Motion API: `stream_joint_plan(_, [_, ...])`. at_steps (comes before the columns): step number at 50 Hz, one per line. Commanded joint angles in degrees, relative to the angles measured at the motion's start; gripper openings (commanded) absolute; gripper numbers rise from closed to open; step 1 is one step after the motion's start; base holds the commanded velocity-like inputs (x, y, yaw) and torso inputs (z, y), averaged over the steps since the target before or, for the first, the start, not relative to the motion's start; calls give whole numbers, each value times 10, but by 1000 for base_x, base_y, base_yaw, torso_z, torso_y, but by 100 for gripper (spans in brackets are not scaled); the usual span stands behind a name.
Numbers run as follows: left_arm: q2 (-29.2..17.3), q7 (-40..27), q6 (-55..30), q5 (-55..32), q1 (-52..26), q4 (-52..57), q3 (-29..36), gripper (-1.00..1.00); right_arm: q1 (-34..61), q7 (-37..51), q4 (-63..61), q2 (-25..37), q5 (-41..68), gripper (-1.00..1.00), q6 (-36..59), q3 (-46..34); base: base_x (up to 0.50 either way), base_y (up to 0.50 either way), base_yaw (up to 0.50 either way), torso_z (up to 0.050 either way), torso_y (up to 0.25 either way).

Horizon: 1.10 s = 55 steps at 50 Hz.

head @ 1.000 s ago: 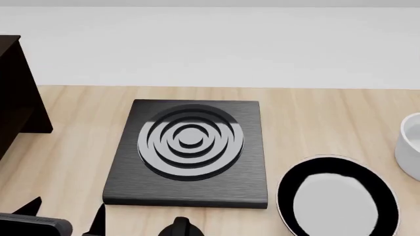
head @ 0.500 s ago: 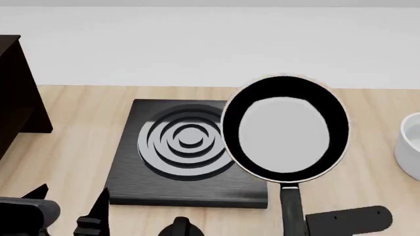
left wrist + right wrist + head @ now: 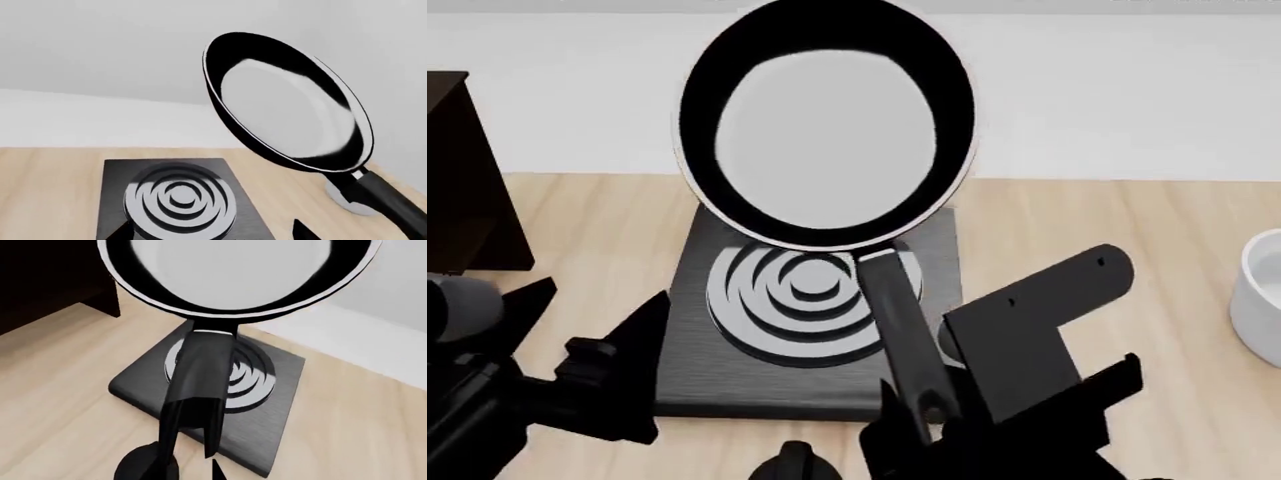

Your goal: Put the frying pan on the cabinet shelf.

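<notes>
The frying pan (image 3: 827, 130) hangs high in the air over the hob plate, its glossy black bowl tilted toward the head camera. Its long handle (image 3: 894, 330) runs down into my right gripper (image 3: 924, 425), which is shut on it. In the right wrist view the handle (image 3: 200, 380) rises from the gripper (image 3: 190, 465) up to the pan (image 3: 233, 285). My left gripper (image 3: 587, 320) is open and holds nothing, low and left of the pan (image 3: 287, 105). Only dark side panels of the cabinet (image 3: 461, 170) show at the far left. The cabinet shelf is out of view.
A square black hob plate (image 3: 727, 385) with concentric rings lies on the wooden counter (image 3: 1121, 230), under the pan. A white bowl (image 3: 1262, 285) stands at the right edge. A pale wall runs behind the counter. The cabinet (image 3: 47, 280) is beyond the hob in the right wrist view.
The pan has risen from the counter at the right and swung up and left over the hob. My right arm has come into view with it. The left gripper has lifted.
</notes>
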Motion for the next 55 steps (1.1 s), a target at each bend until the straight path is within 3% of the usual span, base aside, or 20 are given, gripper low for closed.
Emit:
stream_joint_plan(1, [19,-74,-62,-176,-74,-33,-39,100,69,178,0,12,107,-100,-11,-32,0,0,0,0,0])
stream_joint_plan(7, [36,-109,-54,-225,-73,-43,-46,100,84,203,6,5,138,-100,-11,-38,0,0,0,0,2])
stream_joint_plan(11, [52,-174,-41,-295,-59,-44,-52,100,110,217,17,-2,158,-100,-7,-53,0,0,0,0,3])
stream_joint_plan(14, [55,-175,-42,-301,-54,-34,-44,100,124,215,22,-3,157,-100,-11,-69,0,0,0,0,0])
stream_joint_plan(27, [77,-254,-12,-403,-53,-20,-11,100,122,169,20,4,101,-100,-57,-121,0,0,0,1,2])
stream_joint_plan(55, [94,-191,11,-332,-29,-95,5,100,112,203,-19,6,145,-100,-79,-133,0,0,0,0,2])
